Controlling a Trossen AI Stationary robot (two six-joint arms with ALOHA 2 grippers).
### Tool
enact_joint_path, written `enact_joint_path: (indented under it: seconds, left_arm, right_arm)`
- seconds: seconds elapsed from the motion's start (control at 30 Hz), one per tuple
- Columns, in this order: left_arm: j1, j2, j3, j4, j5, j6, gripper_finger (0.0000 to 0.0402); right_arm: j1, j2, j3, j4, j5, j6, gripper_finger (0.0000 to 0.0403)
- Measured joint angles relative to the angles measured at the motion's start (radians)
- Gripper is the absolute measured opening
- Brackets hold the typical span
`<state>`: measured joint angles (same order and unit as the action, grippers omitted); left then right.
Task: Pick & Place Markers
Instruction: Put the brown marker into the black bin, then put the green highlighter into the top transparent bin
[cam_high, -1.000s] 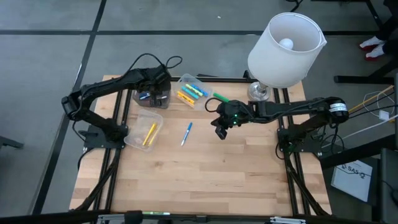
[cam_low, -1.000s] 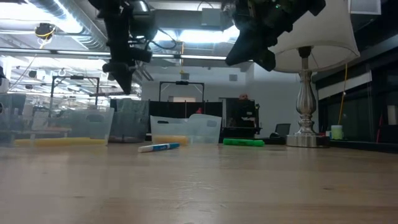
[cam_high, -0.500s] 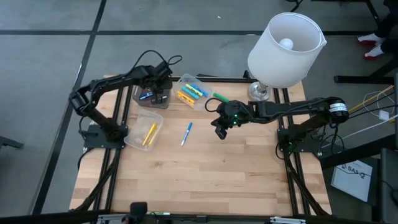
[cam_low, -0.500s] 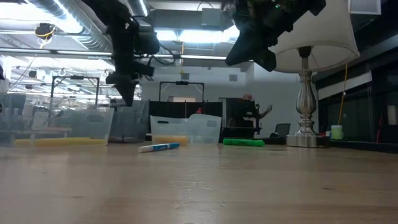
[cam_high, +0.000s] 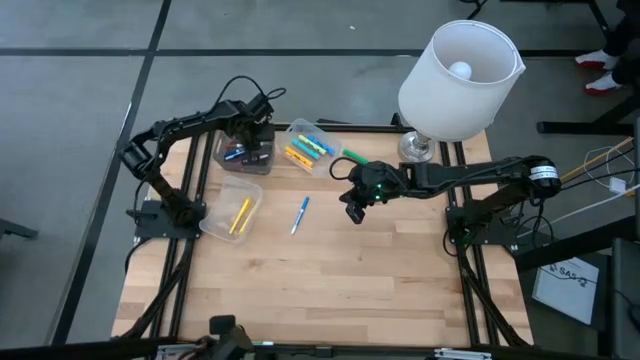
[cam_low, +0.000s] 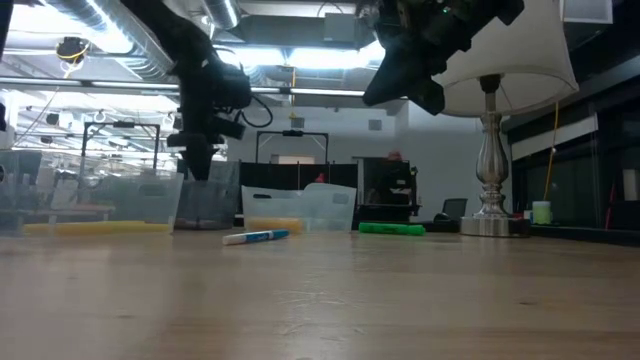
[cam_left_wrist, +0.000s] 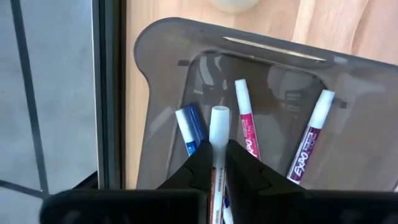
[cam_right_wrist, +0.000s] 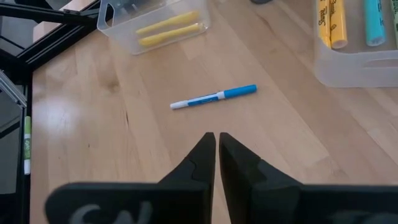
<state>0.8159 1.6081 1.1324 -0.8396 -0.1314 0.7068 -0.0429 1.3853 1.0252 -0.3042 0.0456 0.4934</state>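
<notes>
My left gripper (cam_left_wrist: 217, 163) is shut on a white-ended marker (cam_left_wrist: 219, 127) and hangs over a dark smoky container (cam_high: 243, 152) at the table's far left. On that container's bottom lie a blue marker (cam_left_wrist: 189, 127), a pink one (cam_left_wrist: 245, 121) and a purple one (cam_left_wrist: 313, 134). My right gripper (cam_right_wrist: 217, 144) is shut and holds nothing. It hovers at mid-table, to the right of a blue marker (cam_high: 300, 214) that lies flat on the wood. A green marker (cam_high: 354, 157) lies flat farther back. My left gripper pinches the marker's shaft (cam_left_wrist: 217, 155) between its two fingers. The fingers come from above, pointing steeply down, and the marker runs along them. Its white end (cam_left_wrist: 219, 118) sticks out below the fingertips into the dark container. Whether that end touches the bottom, I cannot tell.
A clear container (cam_high: 232, 208) with yellow markers sits at the left, nearer than the dark one. Another clear container (cam_high: 308, 146) with several coloured markers stands at the back centre. A lamp (cam_high: 455, 80) with a white shade stands at the back right.
My left gripper has gone down toward the dark container, still shut on the marker, and has tipped more steeply downward. My right gripper has kept still.
</notes>
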Motion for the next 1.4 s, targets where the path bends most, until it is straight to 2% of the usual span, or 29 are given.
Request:
enact_joint_path:
  seconds: [0.17,0.47,0.8,1.07,1.23,1.4]
  left_arm:
    - [0.019,0.000,0.000,0.000,0.032,0.003,0.0028]
    - [0.016,0.000,0.000,-0.001,-0.055,-0.014,0.0074]
    - [0.015,-0.009,0.025,-0.044,-0.047,-0.077,0.0122]
    - [0.001,-0.069,0.109,-0.055,0.017,-0.228,0.0127]
    - [-0.034,-0.159,0.114,-0.051,0.047,-0.308,0.0127]
    - [-0.078,-0.254,0.114,-0.051,0.075,-0.480,0.0127]
  right_arm:
    - [0.000,0.000,0.000,0.000,0.026,0.000,0.0023]
    - [0.000,0.000,0.000,0.000,0.026,-0.004,0.0023]
    - [0.000,0.000,0.000,-0.001,0.026,-0.004,0.0023]
    - [0.000,0.000,0.000,-0.003,0.026,-0.030,0.0023]
    - [0.000,0.000,0.000,-0.002,0.025,-0.029,0.0023]
    - [0.000,0.000,0.000,-0.001,0.023,0.006,0.0023]
